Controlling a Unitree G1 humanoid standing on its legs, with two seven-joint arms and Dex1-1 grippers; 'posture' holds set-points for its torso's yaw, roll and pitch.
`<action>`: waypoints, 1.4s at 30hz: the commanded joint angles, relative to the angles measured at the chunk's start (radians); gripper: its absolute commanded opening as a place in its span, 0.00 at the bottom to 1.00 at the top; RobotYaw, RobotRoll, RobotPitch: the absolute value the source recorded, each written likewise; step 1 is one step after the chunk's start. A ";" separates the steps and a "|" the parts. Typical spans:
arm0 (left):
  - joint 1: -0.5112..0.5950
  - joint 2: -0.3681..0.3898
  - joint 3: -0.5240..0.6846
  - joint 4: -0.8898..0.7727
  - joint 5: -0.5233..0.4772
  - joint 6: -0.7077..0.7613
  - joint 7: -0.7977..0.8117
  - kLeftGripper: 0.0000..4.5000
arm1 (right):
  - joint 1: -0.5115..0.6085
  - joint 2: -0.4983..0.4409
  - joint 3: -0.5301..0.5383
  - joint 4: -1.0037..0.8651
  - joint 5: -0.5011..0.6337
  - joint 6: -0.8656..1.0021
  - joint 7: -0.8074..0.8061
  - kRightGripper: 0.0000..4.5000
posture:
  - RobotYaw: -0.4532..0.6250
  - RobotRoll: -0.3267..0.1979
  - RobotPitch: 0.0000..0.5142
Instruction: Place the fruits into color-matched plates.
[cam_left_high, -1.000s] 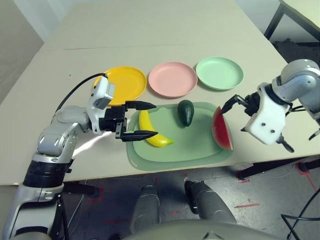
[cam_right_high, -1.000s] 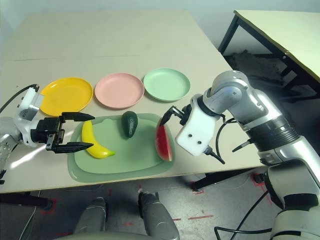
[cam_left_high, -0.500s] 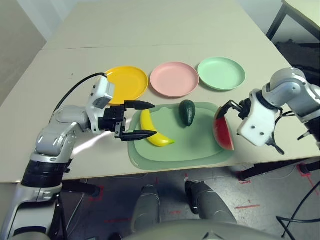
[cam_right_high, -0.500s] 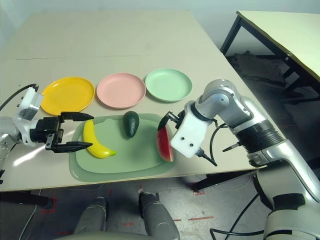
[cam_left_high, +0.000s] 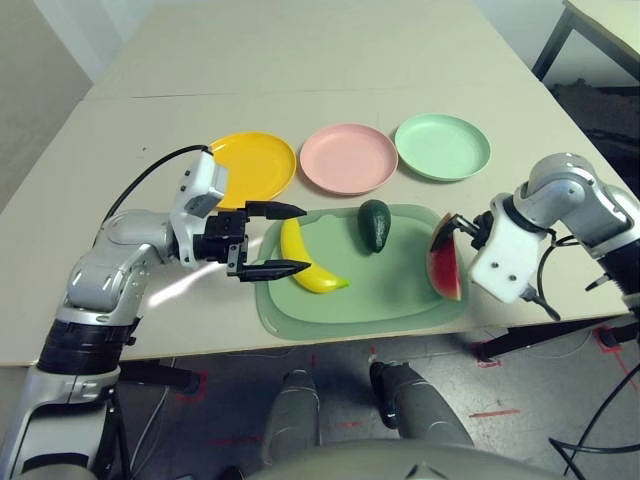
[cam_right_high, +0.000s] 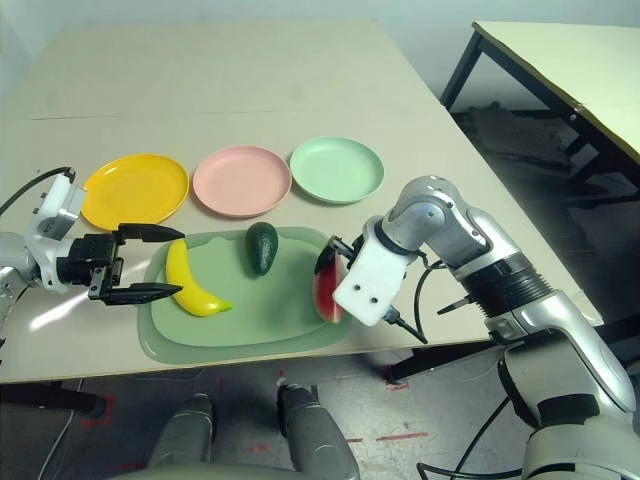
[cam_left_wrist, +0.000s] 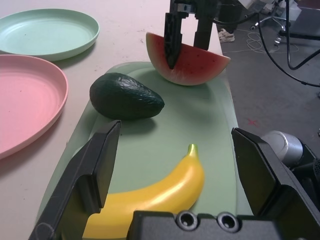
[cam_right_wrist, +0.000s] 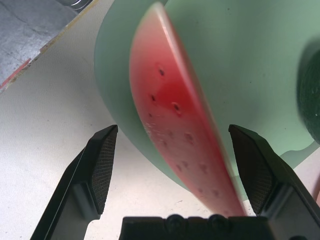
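Note:
A yellow banana (cam_left_high: 308, 262), a dark green avocado (cam_left_high: 374, 224) and a red watermelon wedge (cam_left_high: 443, 270) lie on a pale green mat (cam_left_high: 380, 295). Behind the mat stand the yellow plate (cam_left_high: 252, 168), the pink plate (cam_left_high: 349, 158) and the mint green plate (cam_left_high: 442, 146), none with anything on it. My left gripper (cam_left_high: 285, 238) is open at the mat's left edge, one finger on either side of the banana's near end (cam_left_wrist: 165, 192). My right gripper (cam_left_high: 462, 223) is open over the wedge's top edge, its fingers (cam_right_wrist: 100, 165) astride the wedge (cam_right_wrist: 175, 120) with gaps on both sides.
The mat sits close to the table's front edge (cam_left_high: 300, 350). A black cable (cam_left_high: 150, 185) loops from my left wrist over the table. A second table (cam_right_high: 560, 60) stands off to the right, across dark floor.
My right gripper has moved left and down onto the watermelon wedge and now straddles its top. The left arm and the fruits have stayed put.

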 joint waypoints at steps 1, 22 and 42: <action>-0.006 0.003 -0.006 0.000 0.010 -0.004 -0.006 1.00 | 0.020 0.001 0.012 -0.019 -0.007 0.006 0.005 0.99 | 0.36 0.62 0.35; -0.003 0.004 -0.003 -0.004 0.010 -0.001 -0.003 1.00 | 0.021 0.015 0.019 -0.007 -0.038 0.009 0.008 0.42 | 0.37 0.62 0.33; 0.003 0.010 -0.007 0.010 0.035 -0.031 -0.019 1.00 | -0.085 -0.011 0.048 -0.010 0.039 0.097 0.010 0.38 | 0.37 0.62 0.31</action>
